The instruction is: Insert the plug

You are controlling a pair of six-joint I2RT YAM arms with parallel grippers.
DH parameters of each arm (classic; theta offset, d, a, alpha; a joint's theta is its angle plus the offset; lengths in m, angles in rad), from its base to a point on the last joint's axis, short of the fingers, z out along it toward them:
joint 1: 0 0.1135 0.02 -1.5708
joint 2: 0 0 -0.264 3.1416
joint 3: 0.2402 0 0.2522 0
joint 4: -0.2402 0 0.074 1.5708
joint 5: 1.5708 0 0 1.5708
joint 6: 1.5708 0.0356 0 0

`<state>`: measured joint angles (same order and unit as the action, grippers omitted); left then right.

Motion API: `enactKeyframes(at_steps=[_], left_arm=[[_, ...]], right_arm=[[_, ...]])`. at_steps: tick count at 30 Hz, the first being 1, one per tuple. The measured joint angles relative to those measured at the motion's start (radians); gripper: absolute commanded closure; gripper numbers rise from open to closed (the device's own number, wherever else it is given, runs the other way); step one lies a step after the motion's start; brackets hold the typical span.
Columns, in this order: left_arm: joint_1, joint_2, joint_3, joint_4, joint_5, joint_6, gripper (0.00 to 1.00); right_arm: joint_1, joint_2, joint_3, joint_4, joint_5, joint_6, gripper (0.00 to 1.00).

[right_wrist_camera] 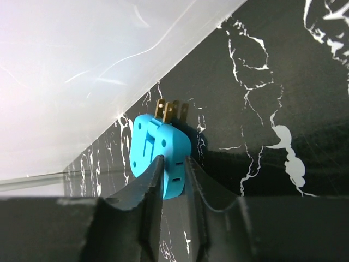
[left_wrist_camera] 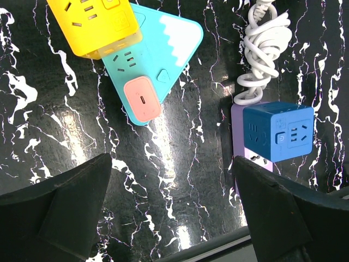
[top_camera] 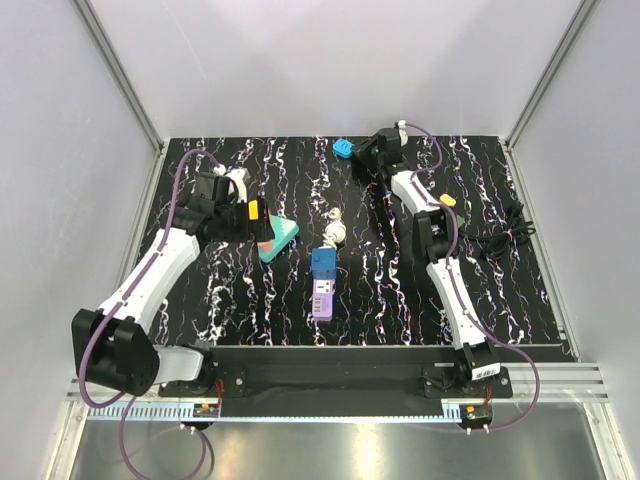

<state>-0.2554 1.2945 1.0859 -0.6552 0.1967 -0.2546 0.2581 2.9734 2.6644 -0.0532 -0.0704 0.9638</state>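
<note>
A light blue plug [right_wrist_camera: 155, 147] with brass prongs lies at the back of the black marbled table [top_camera: 400, 290], close to the rear wall. The same plug [top_camera: 344, 148] shows in the top view. My right gripper [right_wrist_camera: 173, 161] is closing with its fingertips at the plug's lower edge, and this gripper [top_camera: 360, 153] reaches to the far centre. A purple power strip [top_camera: 322, 298] carrying a dark blue cube socket [top_camera: 323, 262] lies mid-table. My left gripper [left_wrist_camera: 172, 202] hangs open above bare table; in the top view, the left gripper [top_camera: 232, 222] is by the yellow strip.
A yellow power strip [left_wrist_camera: 95, 24] overlaps a teal one [left_wrist_camera: 155, 60] that bears a pink adapter [left_wrist_camera: 142, 99]. A coiled white cord [left_wrist_camera: 264, 49] lies by the dark blue cube socket [left_wrist_camera: 281, 131]. A black cable bundle [top_camera: 500, 235] lies at the right edge.
</note>
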Motion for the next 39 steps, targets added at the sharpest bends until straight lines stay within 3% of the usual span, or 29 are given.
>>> enactKeyframes(at_steps=[8, 22, 25, 31, 39], left_arm=[[0.000, -0.005, 0.000, 0.000, 0.001, 0.000, 0.01], [0.000, -0.011, 0.000, 0.000, 0.001, 0.000, 0.01], [0.000, -0.016, 0.000, 0.000, 0.001, 0.000, 0.01], [0.000, -0.019, 0.000, 0.000, 0.002, 0.000, 0.01], [0.000, -0.026, 0.000, 0.000, 0.002, 0.000, 0.01]], right_arm=[[0.000, 0.010, 0.010, 0.012, -0.004, 0.042, 0.97], [-0.001, -0.116, -0.172, -0.013, -0.142, -0.103, 0.99], [-0.001, -0.154, -0.237, -0.056, -0.172, -0.137, 0.95], [0.000, -0.207, -0.292, -0.093, -0.179, -0.163, 0.63], [0.003, -0.150, -0.161, -0.146, -0.127, -0.150, 0.62]])
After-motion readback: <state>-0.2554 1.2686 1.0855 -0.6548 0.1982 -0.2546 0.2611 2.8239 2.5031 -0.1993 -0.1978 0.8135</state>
